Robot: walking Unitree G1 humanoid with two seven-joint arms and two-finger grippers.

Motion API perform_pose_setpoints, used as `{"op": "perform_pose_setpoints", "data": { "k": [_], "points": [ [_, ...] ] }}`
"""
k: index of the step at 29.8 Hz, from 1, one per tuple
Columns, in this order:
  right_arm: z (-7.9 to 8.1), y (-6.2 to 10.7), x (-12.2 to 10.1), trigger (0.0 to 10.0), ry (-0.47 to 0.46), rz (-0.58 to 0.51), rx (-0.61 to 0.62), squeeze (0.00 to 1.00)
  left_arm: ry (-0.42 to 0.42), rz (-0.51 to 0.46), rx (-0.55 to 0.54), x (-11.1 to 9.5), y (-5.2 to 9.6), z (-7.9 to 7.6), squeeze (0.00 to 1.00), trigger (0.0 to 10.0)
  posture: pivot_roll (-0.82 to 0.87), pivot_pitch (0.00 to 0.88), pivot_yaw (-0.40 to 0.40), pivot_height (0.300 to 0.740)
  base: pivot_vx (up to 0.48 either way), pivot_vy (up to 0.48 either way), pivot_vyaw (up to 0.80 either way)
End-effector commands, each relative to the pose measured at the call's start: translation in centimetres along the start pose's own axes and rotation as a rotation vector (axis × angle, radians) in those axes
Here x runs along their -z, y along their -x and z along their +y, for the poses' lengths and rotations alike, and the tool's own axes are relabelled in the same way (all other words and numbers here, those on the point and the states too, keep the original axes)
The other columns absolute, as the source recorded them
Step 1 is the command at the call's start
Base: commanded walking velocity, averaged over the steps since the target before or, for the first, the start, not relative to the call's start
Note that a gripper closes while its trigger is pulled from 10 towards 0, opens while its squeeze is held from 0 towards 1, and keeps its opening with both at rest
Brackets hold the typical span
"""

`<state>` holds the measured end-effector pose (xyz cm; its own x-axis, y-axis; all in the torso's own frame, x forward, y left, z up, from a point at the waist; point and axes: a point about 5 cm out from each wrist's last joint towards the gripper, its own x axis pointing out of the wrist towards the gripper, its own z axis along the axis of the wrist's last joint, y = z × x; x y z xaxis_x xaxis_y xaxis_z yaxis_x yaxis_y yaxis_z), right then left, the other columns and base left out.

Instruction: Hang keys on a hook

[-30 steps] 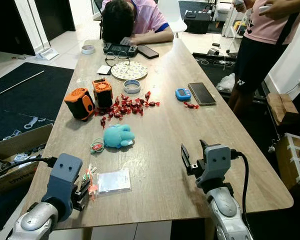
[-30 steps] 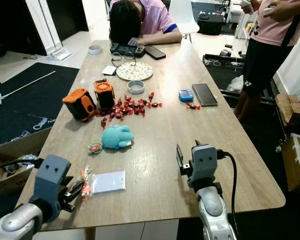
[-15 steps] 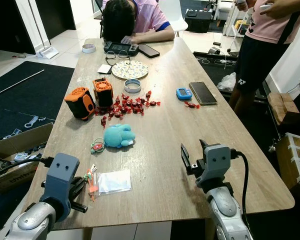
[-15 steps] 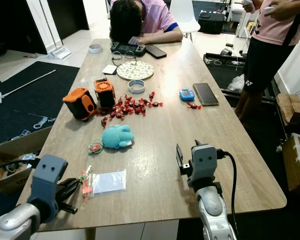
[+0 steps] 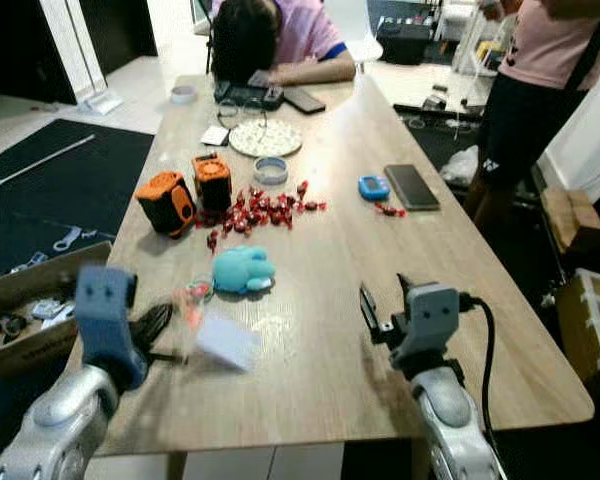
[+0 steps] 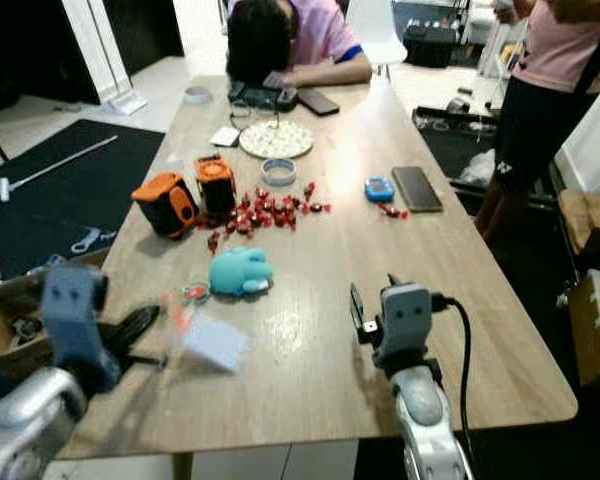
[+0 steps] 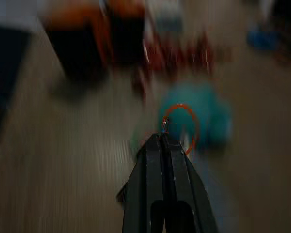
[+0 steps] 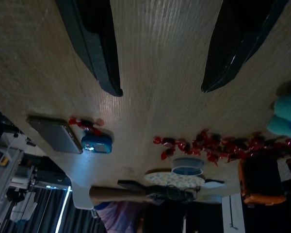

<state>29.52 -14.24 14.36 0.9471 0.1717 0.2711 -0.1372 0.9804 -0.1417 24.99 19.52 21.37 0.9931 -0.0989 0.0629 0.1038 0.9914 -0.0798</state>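
My left gripper hovers over the table's near left part, raised off the wood. It is shut on a bunch of keys with orange bits, and a clear plastic pouch hangs from it, blurred by motion. In the left wrist view the two fingers are pressed together, with an orange key ring at their tip. My right gripper stands open just above the near middle of the table, nothing between its fingers.
A teal plush toy, two orange-black boxes, scattered red sweets, a tape roll, a blue timer and a phone lie farther along the table. A person slumps at its far end; another stands right. A cardboard box sits left.
My left gripper has lifted the keys and pouch off the table and swung them up and away from the near edge. The right arm has stayed put; the camera shifted slightly.
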Motion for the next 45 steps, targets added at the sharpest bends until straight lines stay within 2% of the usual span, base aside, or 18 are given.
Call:
{"op": "perform_pose_setpoints", "data": {
  "k": [1, 4, 5, 8, 9, 10, 11, 12, 13, 17, 18, 21, 25, 30, 32, 34, 36, 45],
  "points": [
    [0.1, 0.1, 0.4, 10.0, -0.005, 0.017, -0.003, 0.00, 0.002, -0.071, -0.100, -1.1, -0.4, 0.2, 0.00, 10.0, 0.13, 0.162, -0.004, 0.740, 0.000, 0.000, 0.00],
    [0.2, 0.0, 0.2, 10.0, -0.009, 0.010, -0.006, 0.00, -0.101, -0.177, -0.114, -3.1, -1.3, -1.2, 0.00, 10.0, 0.12, 0.160, -0.006, 0.740, 0.000, 0.000, 0.00],
    [0.2, 0.0, 0.2, 10.0, -0.009, 0.010, -0.006, 0.00, -0.101, -0.177, -0.114, -3.1, -1.3, -1.2, 0.00, 10.0, 0.12, 0.160, -0.006, 0.740, 0.000, 0.000, 0.00],
    [0.2, -0.1, 0.2, 10.0, -0.011, 0.009, -0.006, 0.00, -0.076, -0.159, -0.126, -2.9, -2.0, -1.9, 0.00, 10.0, 0.12, 0.159, -0.005, 0.740, 0.000, 0.000, 0.00],
    [0.3, -0.1, 0.2, 10.0, -0.013, 0.007, -0.004, 0.00, 0.036, -0.131, -0.142, -2.4, -2.5, -2.0, 0.00, 10.0, 0.12, 0.156, -0.003, 0.740, 0.000, 0.000, 0.00],
    [0.3, -0.1, 0.2, 10.0, -0.013, 0.007, -0.004, 0.00, 0.036, -0.131, -0.142, -2.4, -2.5, -2.0, 0.00, 10.0, 0.12, 0.156, -0.003, 0.740, 0.000, 0.000, 0.00],
    [0.3, -0.1, 0.2, 10.0, -0.015, 0.005, -0.002, 0.00, 0.117, -0.111, -0.151, -2.1, -2.8, -2.1, 0.00, 10.0, 0.12, 0.156, -0.003, 0.740, 0.000, 0.000, 0.00],
    [0.3, -0.2, 0.1, 10.0, -0.016, 0.004, -0.002, 0.00, 0.064, -0.111, -0.176, -2.1, -3.0, -2.0, 0.00, 10.0, 0.11, 0.157, 0.001, 0.740, 0.000, 0.000, 0.00],
    [0.4, -0.2, 0.1, 10.0, -0.017, 0.002, 0.000, 0.00, -0.059, -0.147, -0.126, -2.6, -3.2, -2.8, 0.00, 10.0, 0.11, 0.155, 0.000, 0.740, 0.000, 0.000, 0.00],
    [0.4, -0.2, 0.1, 10.0, -0.018, 0.002, 0.002, 0.00, -0.020, -0.144, -0.153, -2.8, -3.5, -2.6, 0.00, 10.0, 0.11, 0.155, 0.002, 0.740, 0.000, 0.000, 0.00],
    [0.4, -0.1, 0.1, 10.0, -0.018, 0.002, 0.003, 0.00, 0.073, -0.131, -0.175, -2.8, -3.8, -2.4, 0.00, 10.0, 0.11, 0.155, 0.001, 0.740, 0.000, 0.000, 0.00],
    [0.4, -0.1, 0.1, 10.0, -0.018, 0.002, 0.003, 0.00, 0.080, -0.135, -0.178, -2.9, -3.8, -2.4, 0.00, 10.0, 0.11, 0.155, 0.001, 0.740, 0.000, 0.000, 0.00],
    [0.5, -0.3, 0.0, 10.0, -0.020, 0.000, 0.000, 0.00, 0.010, -0.208, -0.185, -4.2, -3.8, -3.0, 0.00, 10.0, 0.11, 0.155, -0.006, 0.740, 0.000, 0.000, 0.00],
    [0.7, -0.5, -0.1, 10.0, -0.023, -0.006, -0.009, 0.00, 0.032, -0.267, -0.190, -5.4, -4.1, -3.6, 0.00, 10.0, 0.12, 0.155, -0.014, 0.740, 0.000, 0.000, 0.00],
    [0.7, -0.7, -0.3, 10.0, -0.025, -0.012, -0.011, 0.00, -0.056, -0.330, -0.192, -6.3, -4.2, -3.9, 0.00, 10.0, 0.12, 0.155, -0.014, 0.740, 0.000, 0.000, 0.00],
    [0.7, -0.7, -0.3, 10.0, -0.025, -0.012, -0.011, 0.00, -0.056, -0.330, -0.192, -6.3, -4.2, -3.9, 0.00, 10.0, 0.12, 0.155, -0.014, 0.740, 0.000, 0.000, 0.00],
    [0.7, -0.8, -0.5, 10.0, -0.031, -0.022, -0.010, 0.00, -0.117, -0.369, -0.171, -6.6, -4.2, -4.5, 0.00, 10.0, 0.12, 0.150, -0.017, 0.740, 0.000, 0.000, 0.00],
    [0.5, -0.5, -0.5, 10.0, -0.031, -0.029, 0.004, 0.00, -0.180, -0.350, -0.151, -5.5, -4.0, -4.8, 0.00, 10.0, 0.11, 0.152, -0.010, 0.740, 0.000, 0.000, 0.00]
  ]
}}
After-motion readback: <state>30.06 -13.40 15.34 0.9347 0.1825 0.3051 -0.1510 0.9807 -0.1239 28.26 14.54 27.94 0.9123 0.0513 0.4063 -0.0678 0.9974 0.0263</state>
